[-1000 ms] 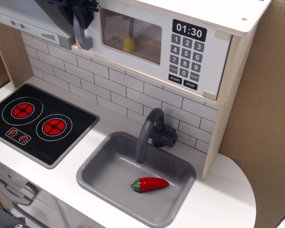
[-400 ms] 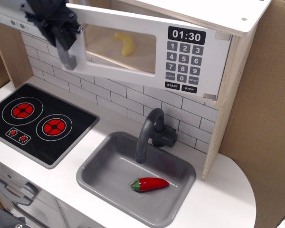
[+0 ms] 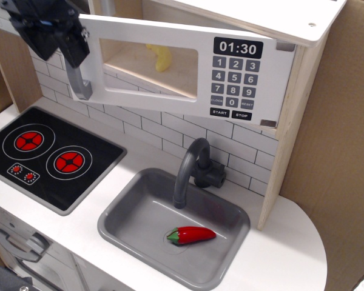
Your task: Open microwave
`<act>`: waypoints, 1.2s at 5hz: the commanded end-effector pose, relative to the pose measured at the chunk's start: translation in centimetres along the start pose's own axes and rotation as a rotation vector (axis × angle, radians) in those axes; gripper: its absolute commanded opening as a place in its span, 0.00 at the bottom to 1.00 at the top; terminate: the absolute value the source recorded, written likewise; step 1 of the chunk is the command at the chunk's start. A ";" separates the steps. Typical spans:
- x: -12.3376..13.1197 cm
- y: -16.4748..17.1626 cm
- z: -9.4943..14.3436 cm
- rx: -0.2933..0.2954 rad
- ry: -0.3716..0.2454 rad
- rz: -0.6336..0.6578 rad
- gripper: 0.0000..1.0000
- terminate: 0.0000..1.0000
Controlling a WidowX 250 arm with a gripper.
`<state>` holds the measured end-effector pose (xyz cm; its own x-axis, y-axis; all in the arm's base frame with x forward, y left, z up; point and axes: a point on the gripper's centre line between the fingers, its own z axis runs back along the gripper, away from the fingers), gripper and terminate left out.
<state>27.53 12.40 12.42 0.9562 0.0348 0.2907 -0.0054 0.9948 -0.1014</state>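
Observation:
The white toy microwave (image 3: 255, 66) sits at the top, with a black clock display reading 01:30 and a dark keypad. Its door (image 3: 139, 91) with the clear window stands swung partly open toward the left front. My black gripper (image 3: 60, 36) is at the top left, closed around the grey vertical handle (image 3: 76, 82) at the door's left edge. A yellow banana (image 3: 162, 57) lies inside the microwave, seen through the window.
A black stove top (image 3: 48, 154) with red burners is at the left. A grey sink (image 3: 139, 218) holds a red pepper (image 3: 191, 235), with a grey faucet (image 3: 191, 170) behind it. A cardboard wall (image 3: 333, 151) stands at the right.
The microwave door has swung open from shut. My gripper moved left and outward with the handle.

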 end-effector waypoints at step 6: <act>5.8 0.3 -1.4 0.164 0.039 0.161 1.00 0.00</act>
<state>33.09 11.98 9.28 0.9672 0.2052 0.1496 -0.2066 0.9784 -0.0063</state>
